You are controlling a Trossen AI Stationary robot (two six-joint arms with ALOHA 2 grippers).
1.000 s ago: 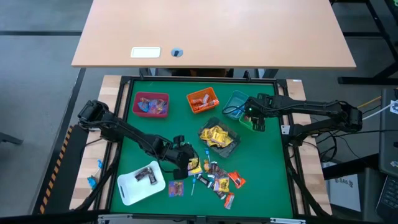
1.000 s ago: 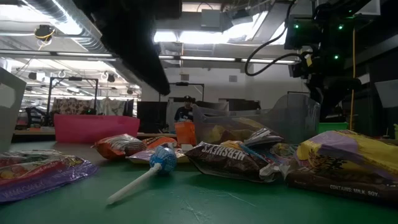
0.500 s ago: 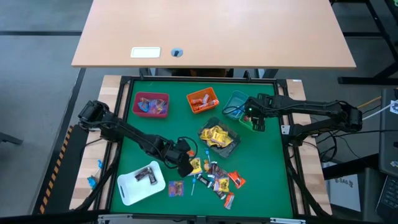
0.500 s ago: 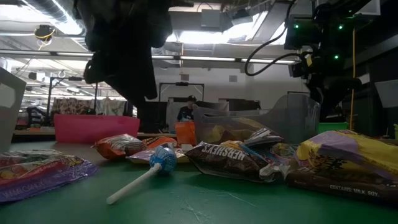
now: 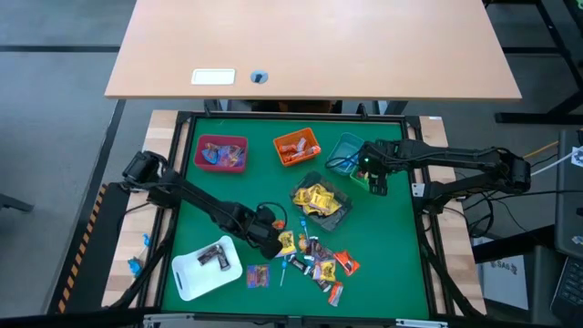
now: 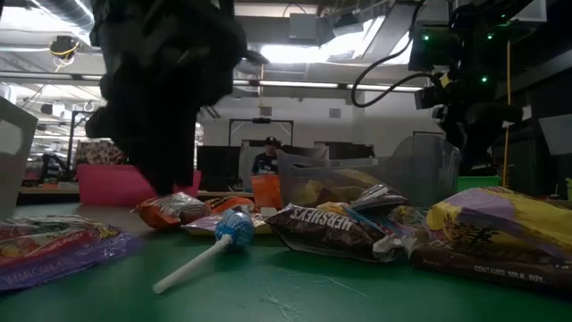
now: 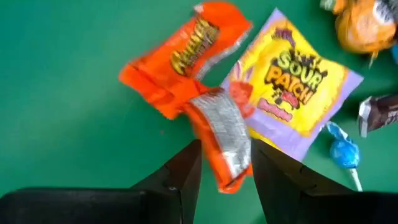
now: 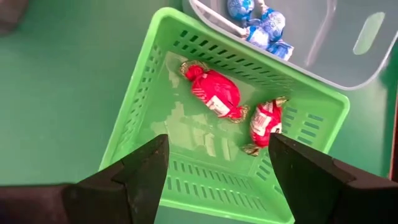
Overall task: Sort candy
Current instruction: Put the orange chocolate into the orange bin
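The candy lies in a loose pile (image 5: pixel 314 260) on the green mat, near the front. My left gripper (image 7: pixel 224 155) points down at the pile's left end, open. Its fingers stand on either side of an orange packet with a silver end (image 7: pixel 217 134). A second orange packet (image 7: pixel 186 56) and a yellow-purple packet (image 7: pixel 289 87) lie beside it. In the low view this gripper (image 6: pixel 170 183) hangs just above the orange packets (image 6: pixel 174 211). My right gripper (image 8: pixel 217 146) is open above the green bin (image 8: pixel 143 93), which holds two red sweets (image 8: pixel 214 93). My left gripper comes from above, pointing down, with one finger (image 7: pixel 186 165) on each long side of the orange packet's silver end (image 7: pixel 227 155). The packet lies flat on the mat. Whether the fingers touch it I cannot tell.
At the back stand a pink bin (image 5: pixel 220 153), an orange bin (image 5: pixel 296 146) and a blue bin (image 5: pixel 344 150) with blue lollipops. A clear bin (image 5: pixel 319 202) holds yellow sweets. A white tray (image 5: pixel 191 273) with two brown packets lies front left. A blue lollipop (image 6: pixel 234 228) lies near the front.
My left gripper has come down toward the orange packets at the pile's left end and has rolled about its own pointing line. The packets on the mat have stayed where they were.
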